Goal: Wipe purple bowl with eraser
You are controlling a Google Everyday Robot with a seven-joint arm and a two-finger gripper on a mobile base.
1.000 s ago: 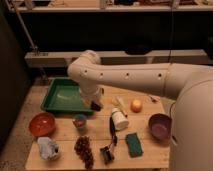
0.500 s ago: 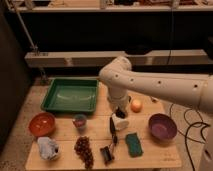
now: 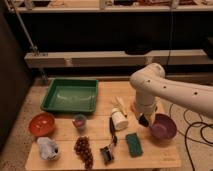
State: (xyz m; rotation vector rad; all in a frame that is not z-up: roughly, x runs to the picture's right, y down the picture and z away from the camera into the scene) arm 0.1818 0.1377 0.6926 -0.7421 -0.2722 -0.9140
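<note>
Watch the crowding: the gripper (image 3: 144,119) hangs high just beside the left rim of the purple bowl (image 3: 163,127), so a careless descent could shove the bowl toward the desk (image 3: 105,131) edge on your right or knock the white cup (image 3: 119,120) close by. You cannot tell whether the fingers are released or grasping; a dark shape at them may be the eraser (image 3: 145,120), though the view is too dim to be sure. The bowl itself sits upright near the desk's right edge, round, deep purple, smooth-rimmed and seemingly empty.
</note>
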